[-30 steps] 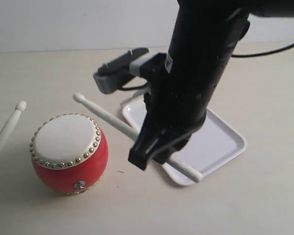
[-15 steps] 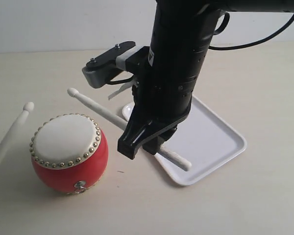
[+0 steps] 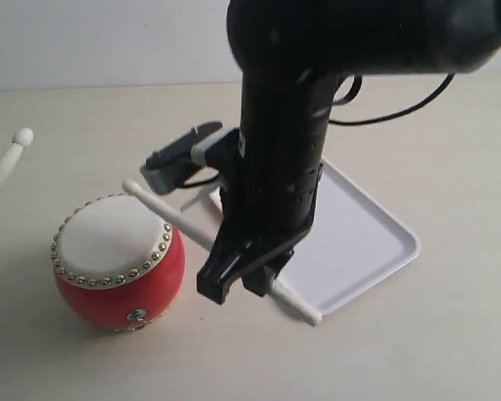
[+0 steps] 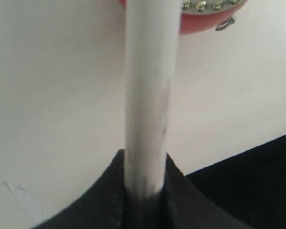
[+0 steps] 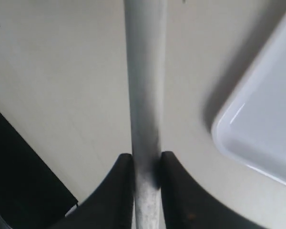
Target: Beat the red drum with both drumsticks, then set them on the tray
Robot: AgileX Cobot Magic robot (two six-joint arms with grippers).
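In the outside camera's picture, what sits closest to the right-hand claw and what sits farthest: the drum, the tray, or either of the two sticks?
From the right gripper:
1. held drumstick, clamped in it.
2. tray toward the view's right.
3. red drum toward the view's left.
4. other drumstick, at the view's far left edge.
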